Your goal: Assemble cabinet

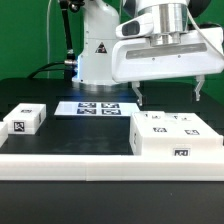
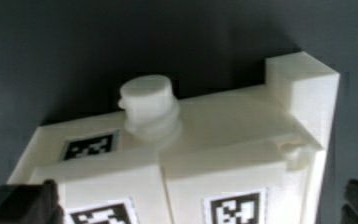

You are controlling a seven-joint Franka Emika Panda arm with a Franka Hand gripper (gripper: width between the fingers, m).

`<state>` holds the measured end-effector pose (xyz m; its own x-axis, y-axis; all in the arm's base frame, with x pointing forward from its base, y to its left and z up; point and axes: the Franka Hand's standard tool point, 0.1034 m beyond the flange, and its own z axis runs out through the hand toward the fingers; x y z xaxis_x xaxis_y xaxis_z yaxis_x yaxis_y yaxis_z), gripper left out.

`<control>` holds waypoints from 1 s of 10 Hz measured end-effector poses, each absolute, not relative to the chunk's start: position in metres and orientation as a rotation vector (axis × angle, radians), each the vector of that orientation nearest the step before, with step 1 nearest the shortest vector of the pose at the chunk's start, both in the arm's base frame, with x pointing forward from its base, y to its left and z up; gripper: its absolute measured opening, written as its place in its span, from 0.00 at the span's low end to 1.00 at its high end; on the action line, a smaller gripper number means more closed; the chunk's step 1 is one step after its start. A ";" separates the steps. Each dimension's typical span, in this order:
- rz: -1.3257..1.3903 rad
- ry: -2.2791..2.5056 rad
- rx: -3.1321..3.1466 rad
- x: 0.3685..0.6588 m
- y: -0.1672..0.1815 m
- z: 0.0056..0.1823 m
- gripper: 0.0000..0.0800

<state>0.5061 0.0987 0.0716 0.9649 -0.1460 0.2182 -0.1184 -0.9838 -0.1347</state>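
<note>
Jaws stood wide apart, holding nothing. The fingertips hung just above the cabinet body, one toward each end; we could not tell whether they touched it. The body sat on the dark worktop, tags up. In the wrist view a short round peg and a raised corner block stuck out from one side. We judged it rigid moulded plastic, probably hollow and light, and smooth enough to slip. A hold across a narrow wall or the block seemed safest to us, since the full length looked near the jaws' limit. The small panel piece lay well apart from the body, and the marker board lay behind the body, toward the panel piece.
</note>
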 end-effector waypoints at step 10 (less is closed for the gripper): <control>-0.382 0.011 -3.057 0.500 0.080 0.059 1.00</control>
